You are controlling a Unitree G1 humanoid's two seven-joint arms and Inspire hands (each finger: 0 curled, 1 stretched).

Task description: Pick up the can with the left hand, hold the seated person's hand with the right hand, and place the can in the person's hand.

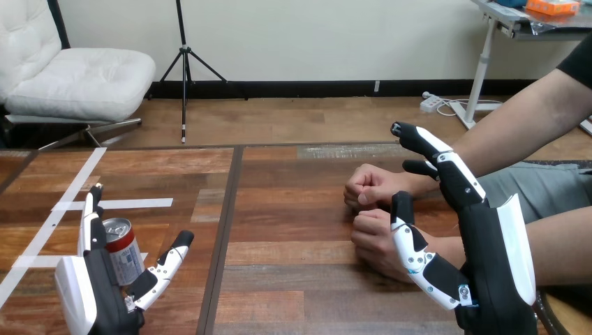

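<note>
Left robot hand [106,289] splayed round can [124,252]; wooden table [293,234], white tape [132,204].

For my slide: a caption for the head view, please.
Left hand open around the can; right hand open beside the person's fists.

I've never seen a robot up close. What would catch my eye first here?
Most striking is the robot's right hand at the right, fingers bent and reaching up to the left, with its thumb in front of the person's nearer fist on the wooden table; I cannot tell whether they touch. At the lower left, the left hand is open around a red and silver can, which stands upright between its thumb and fingers.
</note>
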